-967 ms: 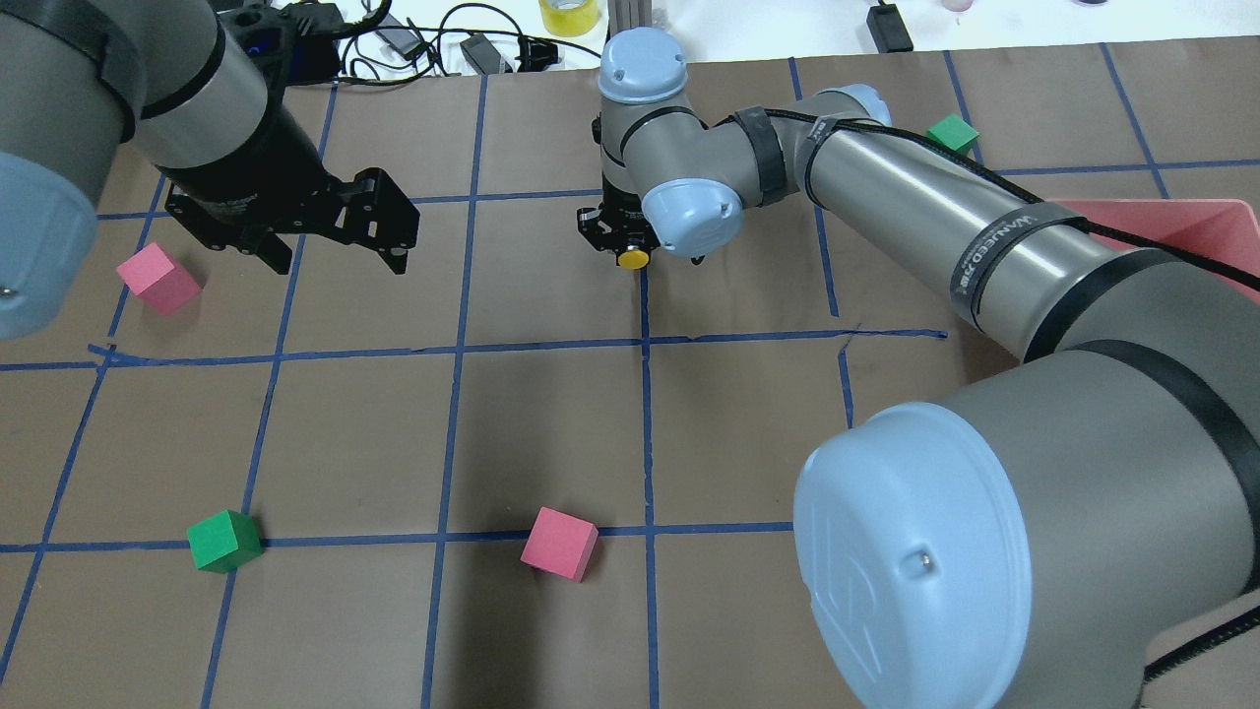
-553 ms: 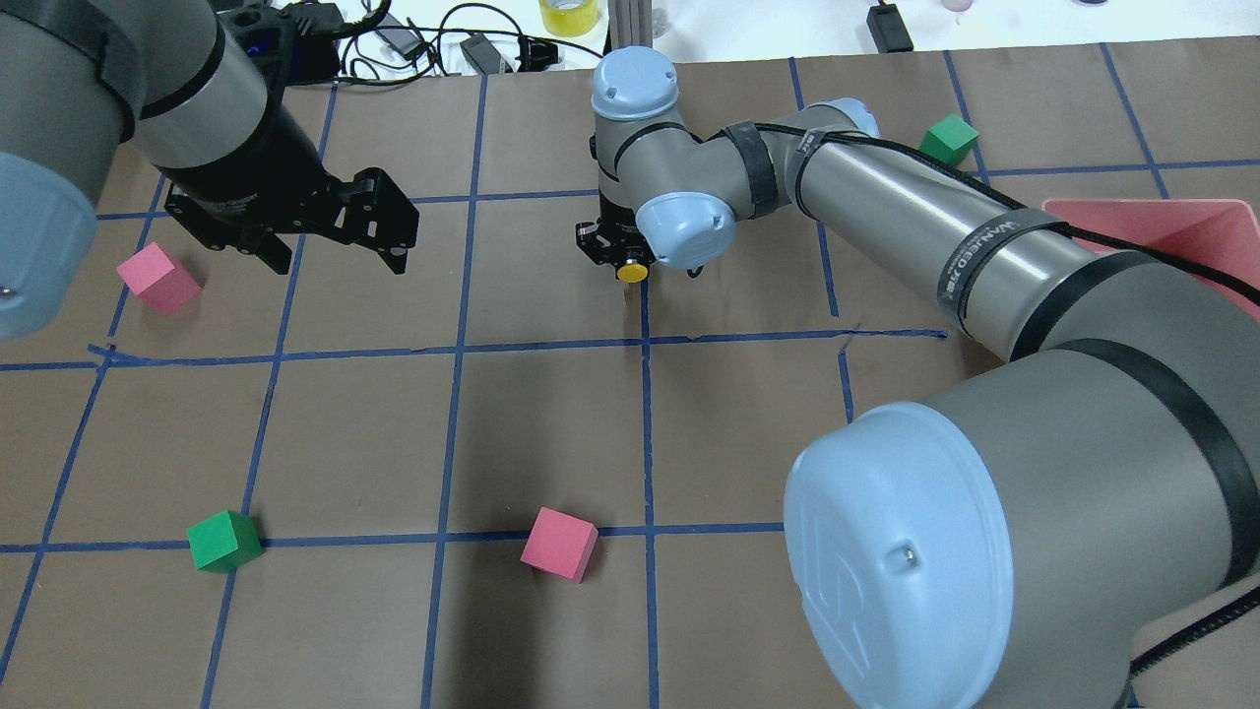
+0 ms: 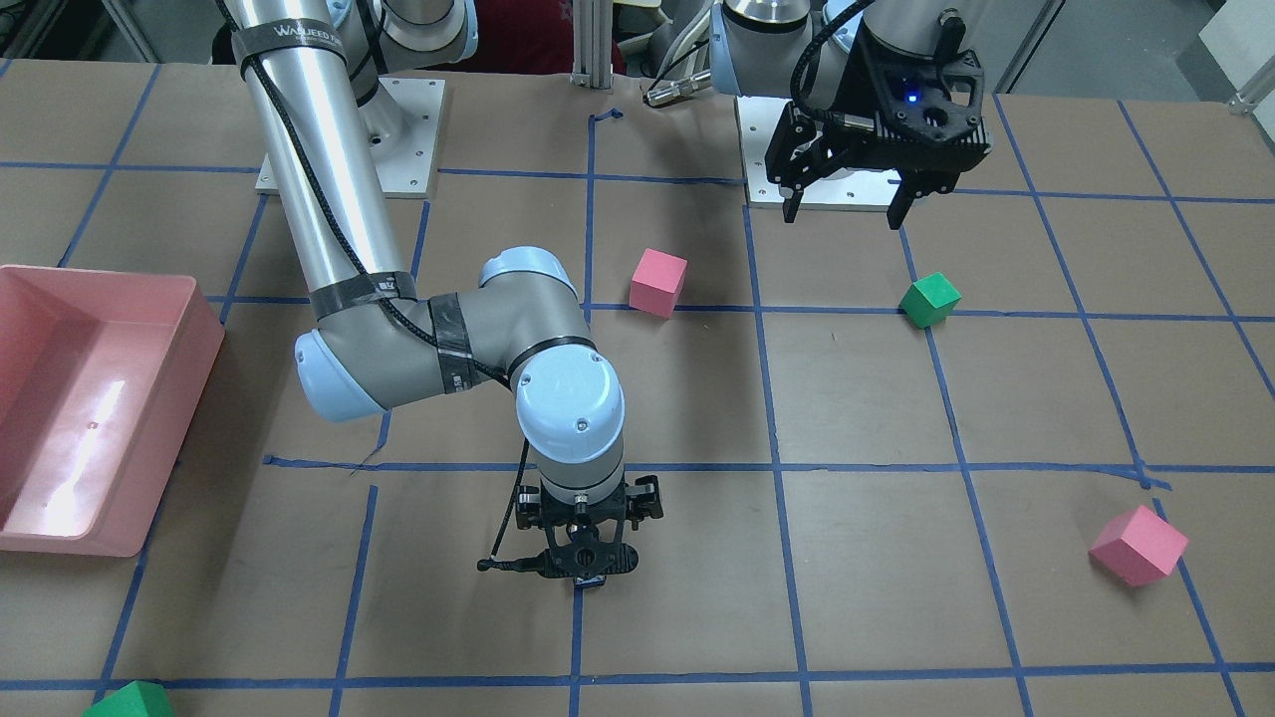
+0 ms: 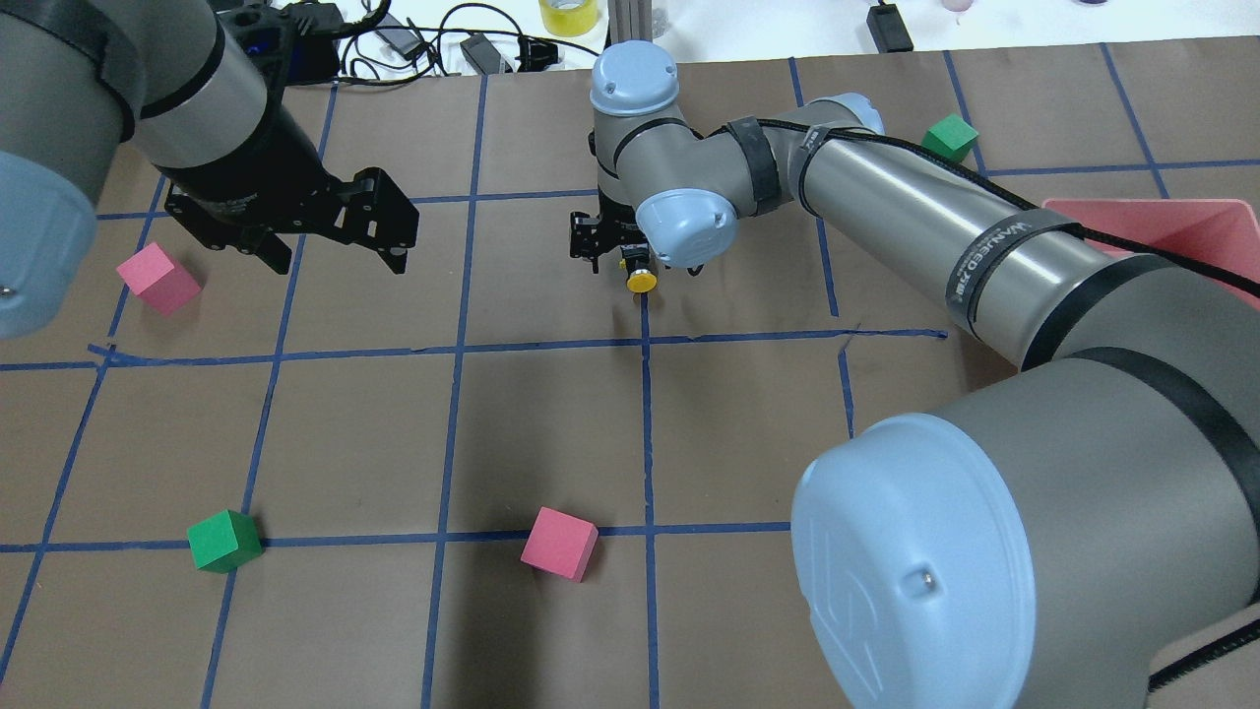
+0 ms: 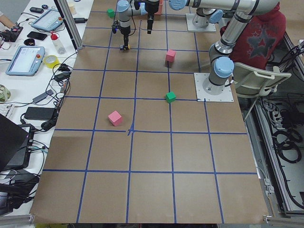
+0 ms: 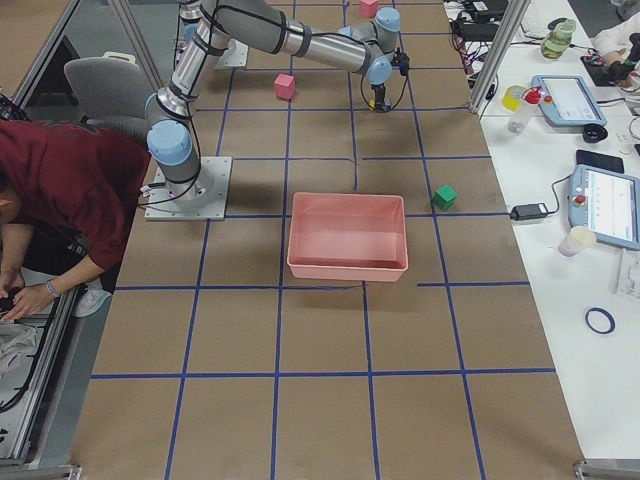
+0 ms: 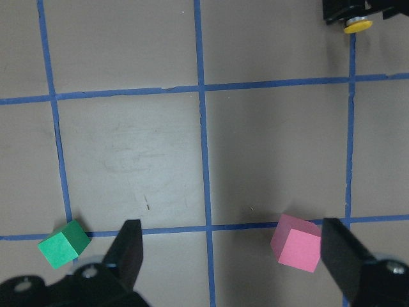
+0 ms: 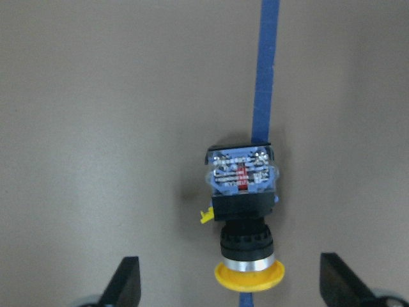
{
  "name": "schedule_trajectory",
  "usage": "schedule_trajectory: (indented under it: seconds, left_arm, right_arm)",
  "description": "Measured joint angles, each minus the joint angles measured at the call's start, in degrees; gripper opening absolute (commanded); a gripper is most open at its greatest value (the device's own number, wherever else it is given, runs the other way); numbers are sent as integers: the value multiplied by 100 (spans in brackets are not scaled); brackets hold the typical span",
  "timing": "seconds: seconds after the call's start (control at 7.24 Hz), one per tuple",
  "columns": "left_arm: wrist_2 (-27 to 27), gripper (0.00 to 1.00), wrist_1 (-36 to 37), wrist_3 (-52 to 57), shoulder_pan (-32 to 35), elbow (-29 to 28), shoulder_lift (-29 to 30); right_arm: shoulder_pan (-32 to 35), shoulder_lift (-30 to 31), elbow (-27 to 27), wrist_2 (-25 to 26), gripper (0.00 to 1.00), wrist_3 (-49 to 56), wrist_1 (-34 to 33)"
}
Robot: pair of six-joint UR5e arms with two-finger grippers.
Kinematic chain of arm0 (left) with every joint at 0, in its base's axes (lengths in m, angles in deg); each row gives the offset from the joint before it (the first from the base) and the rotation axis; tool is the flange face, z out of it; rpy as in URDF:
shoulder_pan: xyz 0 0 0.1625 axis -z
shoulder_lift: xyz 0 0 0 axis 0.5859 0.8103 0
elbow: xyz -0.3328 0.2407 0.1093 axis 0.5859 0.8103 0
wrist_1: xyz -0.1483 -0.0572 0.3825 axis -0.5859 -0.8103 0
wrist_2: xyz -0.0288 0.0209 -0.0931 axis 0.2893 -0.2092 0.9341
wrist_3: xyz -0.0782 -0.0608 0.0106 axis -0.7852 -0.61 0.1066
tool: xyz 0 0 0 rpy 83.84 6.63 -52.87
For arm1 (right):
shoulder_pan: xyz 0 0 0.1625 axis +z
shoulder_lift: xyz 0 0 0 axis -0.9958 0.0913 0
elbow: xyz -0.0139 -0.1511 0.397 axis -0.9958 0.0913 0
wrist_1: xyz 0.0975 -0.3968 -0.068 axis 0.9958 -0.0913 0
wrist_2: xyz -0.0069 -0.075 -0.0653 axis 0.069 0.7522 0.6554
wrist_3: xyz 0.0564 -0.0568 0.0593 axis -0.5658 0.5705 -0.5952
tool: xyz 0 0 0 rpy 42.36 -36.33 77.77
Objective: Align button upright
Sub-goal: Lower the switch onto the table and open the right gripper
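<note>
The button (image 8: 243, 211) lies on its side on a blue tape line, its yellow cap (image 4: 642, 281) pointing toward the robot's side and its grey and blue base away. My right gripper (image 3: 588, 566) hangs straight down over it. Its fingers (image 8: 128, 281) stand wide apart on either side of the button and do not touch it. The button also shows at the top right of the left wrist view (image 7: 358, 25). My left gripper (image 4: 335, 258) is open and empty, held above the table at the left, far from the button.
A pink cube (image 4: 559, 544) and a green cube (image 4: 223, 540) lie near the robot's side. Another pink cube (image 4: 157, 279) lies by the left gripper. A green cube (image 4: 952, 136) lies far right. A pink bin (image 3: 110, 289) stands under the right arm's side.
The yellow cap has shifted a little toward the robot's side and right in the overhead view. The right wrist has turned slightly. The left arm has not moved.
</note>
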Motion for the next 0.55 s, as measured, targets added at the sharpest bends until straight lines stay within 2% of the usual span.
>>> schedule_trajectory:
  seconds: [0.28, 0.55]
  left_arm:
    - [0, 100, 0, 0, 1, 0, 0]
    - [0, 100, 0, 0, 0, 0, 0]
  right_arm:
    - [-39, 579, -250, 245, 100, 100, 222]
    - [-365, 1363, -842, 424, 100, 191, 336]
